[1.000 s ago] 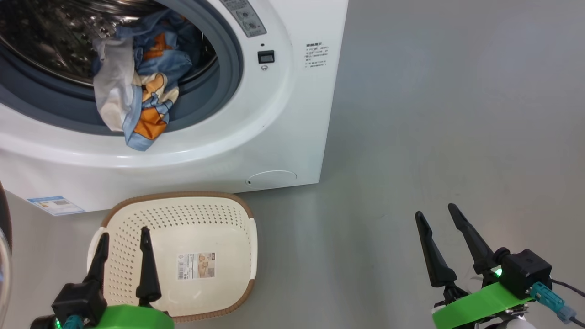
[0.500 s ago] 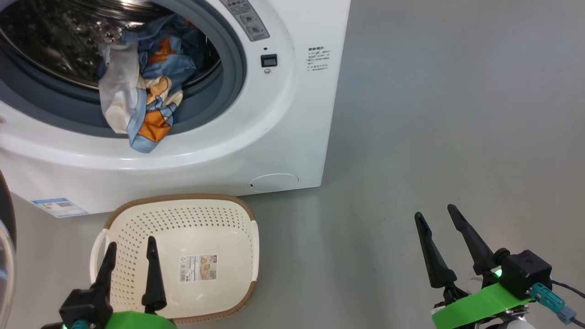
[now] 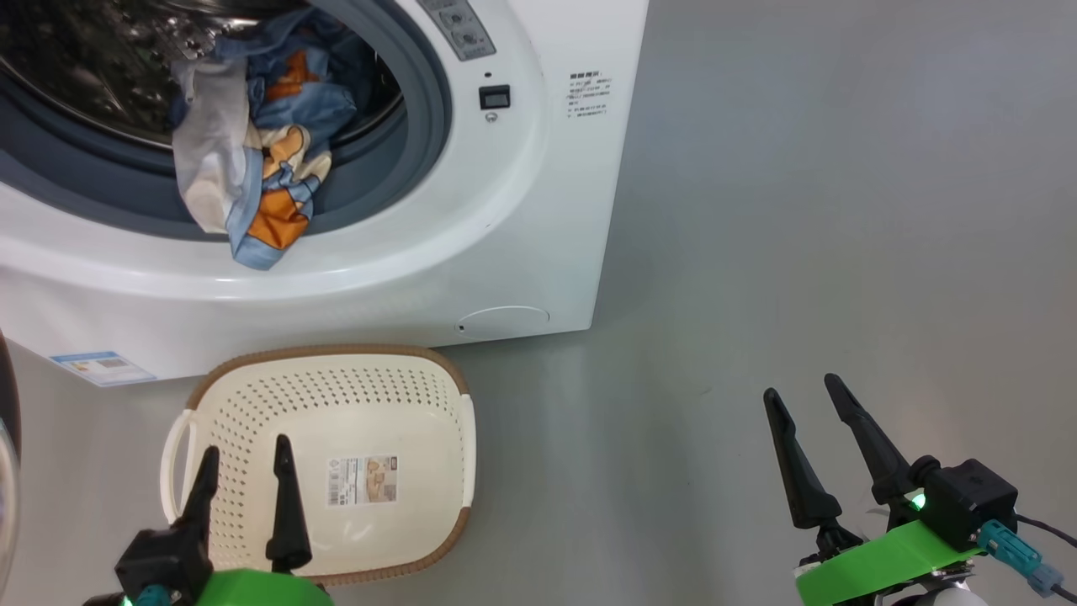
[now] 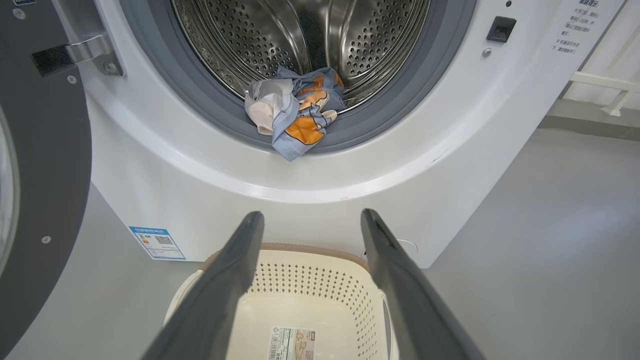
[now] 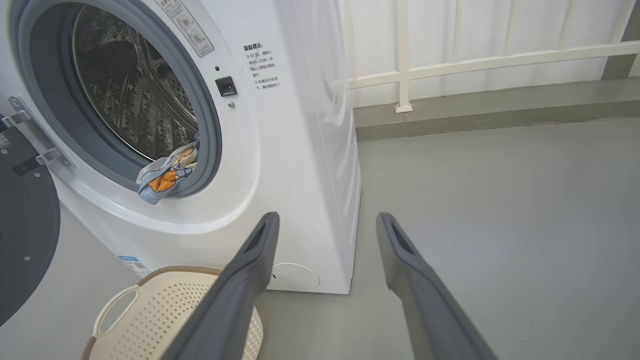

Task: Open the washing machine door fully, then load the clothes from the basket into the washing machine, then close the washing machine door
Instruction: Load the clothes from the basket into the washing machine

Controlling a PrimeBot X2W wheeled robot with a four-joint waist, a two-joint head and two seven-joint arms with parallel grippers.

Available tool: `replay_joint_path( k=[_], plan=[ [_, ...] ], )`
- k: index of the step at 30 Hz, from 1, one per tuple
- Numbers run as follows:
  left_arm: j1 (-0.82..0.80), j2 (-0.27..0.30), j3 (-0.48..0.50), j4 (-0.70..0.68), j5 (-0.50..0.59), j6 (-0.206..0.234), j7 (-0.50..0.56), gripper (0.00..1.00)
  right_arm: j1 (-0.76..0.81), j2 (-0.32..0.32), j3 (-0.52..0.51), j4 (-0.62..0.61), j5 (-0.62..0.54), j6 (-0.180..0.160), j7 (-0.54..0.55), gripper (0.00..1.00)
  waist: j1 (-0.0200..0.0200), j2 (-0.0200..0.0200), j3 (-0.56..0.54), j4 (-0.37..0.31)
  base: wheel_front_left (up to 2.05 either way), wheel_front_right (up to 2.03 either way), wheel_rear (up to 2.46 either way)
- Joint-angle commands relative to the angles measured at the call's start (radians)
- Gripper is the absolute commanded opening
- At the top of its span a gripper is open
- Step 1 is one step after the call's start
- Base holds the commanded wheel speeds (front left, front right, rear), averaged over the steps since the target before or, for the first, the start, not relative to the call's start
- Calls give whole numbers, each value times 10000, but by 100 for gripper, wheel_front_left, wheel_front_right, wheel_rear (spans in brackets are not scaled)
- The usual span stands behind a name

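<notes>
Head view. The left gripper (image 3: pixel 244 446), at 7 o'clock in the frame, has its two dark fingers spread apart and holds nothing. Its fingertips lie over the near-left part of the basket (image 3: pixel 336 351), and whether they touch it cannot be told. The right gripper (image 3: pixel 801 387), at 5 o'clock, is likewise spread and holds nothing, above bare grey floor (image 3: pixel 799 210) and well apart from the basket.

The basket stands on the floor at 12 o'clock from the left gripper, just before the machine's front. The label sticker (image 3: pixel 362 480) on its smooth bottom is in plain sight.

The washing machine (image 3: pixel 538 210) fills the frame from 9 to 12 o'clock, with its round cap (image 3: pixel 503 321) low on the front and the blue energy sticker (image 3: pixel 101 368) at 8 o'clock.

The clothes (image 3: pixel 252 168) lie bunched at 6 o'clock of the drum opening. They drape out of the steel drum (image 4: pixel 310 30) across the grey gasket (image 3: pixel 421 126), and their lowest fold touches the white front ring.

Left wrist view. The washing machine door (image 4: pixel 45 165) stands swung open at 9 o'clock of the opening, on its metal hinge (image 4: pixel 85 50).
</notes>
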Motion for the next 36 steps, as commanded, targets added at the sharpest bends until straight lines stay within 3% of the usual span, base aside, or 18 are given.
replay_joint_path(
  k=[1, 14, 25, 36],
  plan=[
    [-426, 138, 348, -34, -61, -33, -110, 100, -94, -52, 284, -286, -134, 62, -24, 100, 0, 0, 73, -6, 0, 0, 0],
    [-1916, 449, 264, 716, -271, -644, 598, 100, -532, -88, 364, -424, -3, 62, -86, 100, 0, 0, 1039, -144, 0, 0, 0],
    [-4108, 583, 524, 1821, -471, -1078, 862, 100, -1229, 1, 554, -353, 253, 62, -201, 100, 0, 0, 2280, -538, 0, 0, 0],
    [-6859, 1751, 1055, 2284, -588, -1490, 2106, 100, -2029, 211, 733, -339, 584, 62, -232, 100, 0, 0, 3399, -1171, 0, 0, 0]
  ],
)
